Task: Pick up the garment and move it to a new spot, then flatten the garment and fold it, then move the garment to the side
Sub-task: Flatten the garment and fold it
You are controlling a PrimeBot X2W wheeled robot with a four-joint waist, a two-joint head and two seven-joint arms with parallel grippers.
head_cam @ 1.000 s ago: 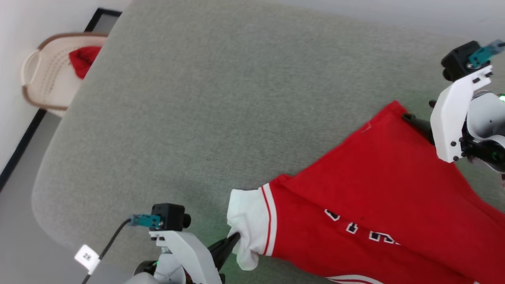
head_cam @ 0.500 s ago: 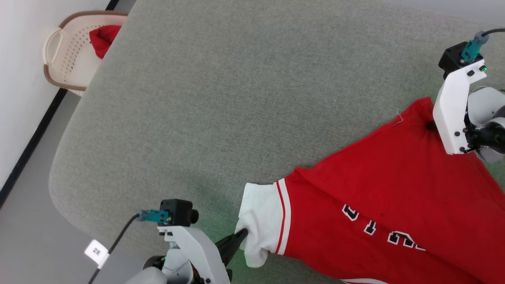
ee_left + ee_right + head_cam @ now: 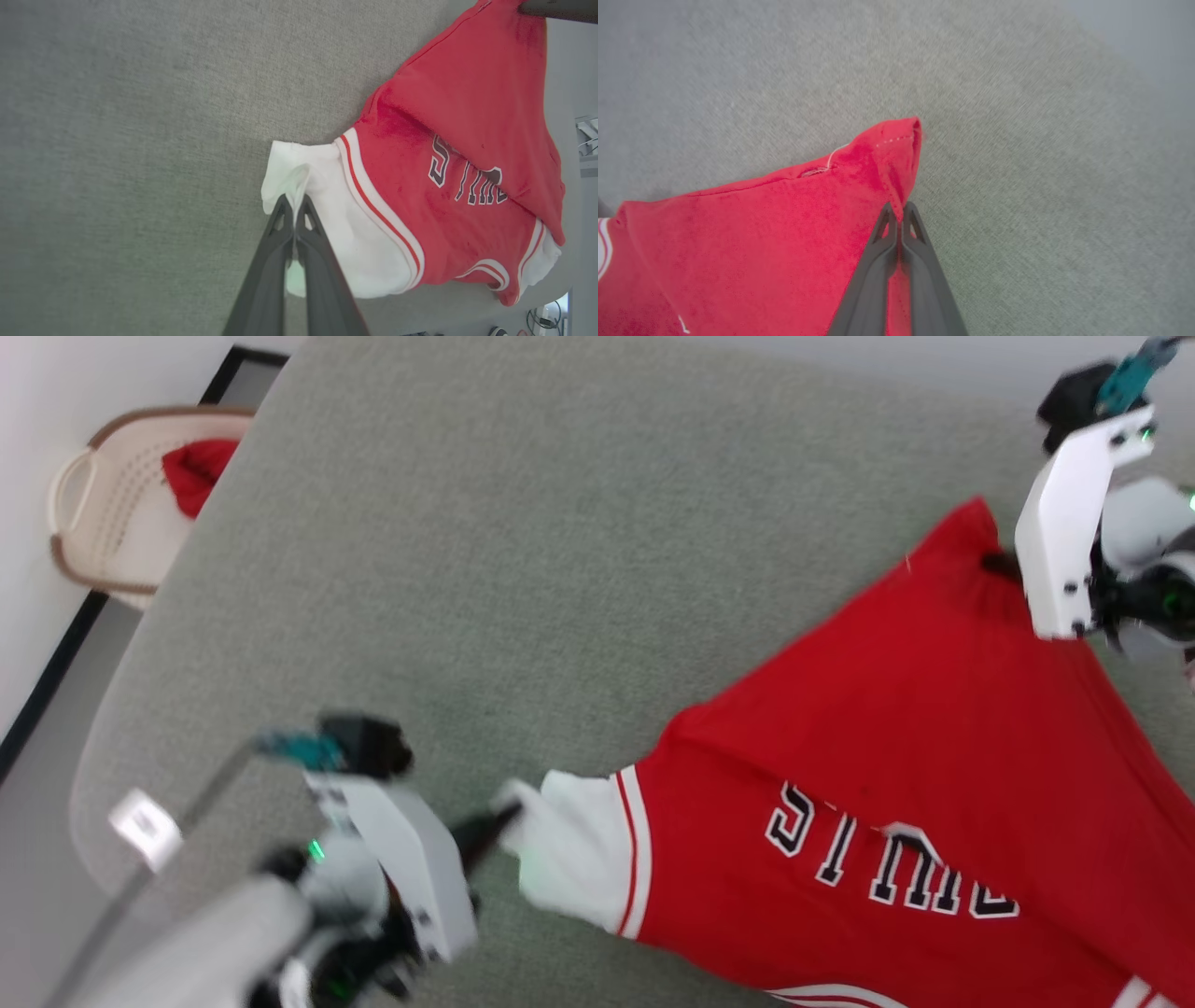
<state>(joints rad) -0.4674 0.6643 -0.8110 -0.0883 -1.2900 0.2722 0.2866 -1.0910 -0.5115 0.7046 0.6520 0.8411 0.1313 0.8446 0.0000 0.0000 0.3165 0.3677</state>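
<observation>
The garment (image 3: 887,728), a red jersey T-shirt with white sleeves, striped trim and black white-outlined letters, is stretched over the grey padded surface (image 3: 523,541). My left gripper (image 3: 499,819) is shut on the white sleeve (image 3: 327,224) at the lower middle of the head view; in the left wrist view its fingers (image 3: 294,205) pinch a fold of that sleeve. My right gripper (image 3: 999,563) is shut on the garment's red hem corner (image 3: 896,154) at the upper right; the right wrist view shows the red edge clamped between its fingertips (image 3: 900,210). The cloth hangs taut between both grips.
A beige perforated basket (image 3: 103,513) holding a small plain red cloth (image 3: 194,474) stands on the floor beyond the surface's left edge, by the white wall. Bare grey surface stretches across the middle and far side.
My right gripper closed on the red hem corner. Both arms have moved and the jersey is pulled tauter, with more lettering exposed. The head camera has shifted between frames.
</observation>
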